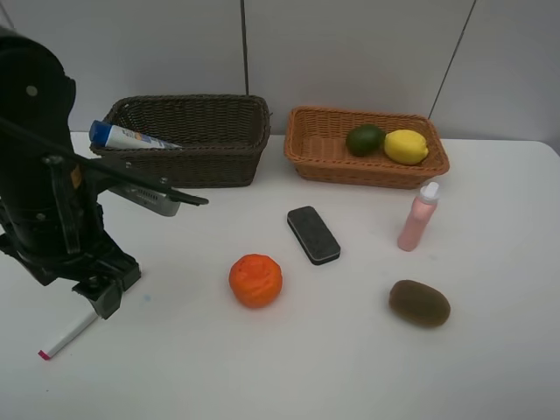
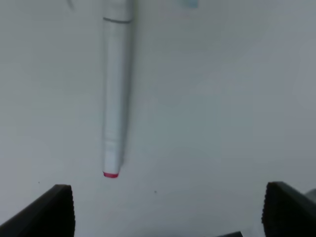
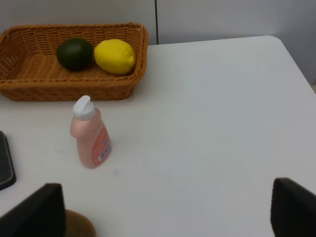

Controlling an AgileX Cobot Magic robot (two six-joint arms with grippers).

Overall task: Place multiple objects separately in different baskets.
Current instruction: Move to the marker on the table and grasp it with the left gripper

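High view, marker: a slim white marker with a red tip (image 1: 68,337) is seen lying flat on the white table (image 1: 289,376), front left, well apart from both baskets.
High view, left gripper: the left gripper (image 1: 103,296) is held low over the marker's far end, which is hidden behind it.
High view, baskets: a blue-capped white bottle (image 1: 131,137) is leaned on the rim of the dark brown woven basket (image 1: 188,166); a green lime (image 1: 364,139) and a yellow lemon (image 1: 406,146) are lodged in the light orange-tan woven basket (image 1: 332,168).
High view, loose things: a round orange (image 1: 255,280), a black rectangular eraser (image 1: 313,234), a small pink bottle (image 1: 418,219) and a brown kiwi (image 1: 419,303) are scattered to the right. None is judged to block the marker.
Left wrist, jaws: spread wide and empty, with the marker lying ahead of them, red tip nearest, not between the tips.
Left wrist, handling: the marker is judged light, stiff and smooth. Rolling is to be expected, so the barrel is best pinched crosswise near mid-length.
Right wrist, jaws: the right gripper (image 3: 167,212) is spread wide, nothing held, over bare table.
Right wrist, surroundings: the pink bottle is seen upright near the tan basket.
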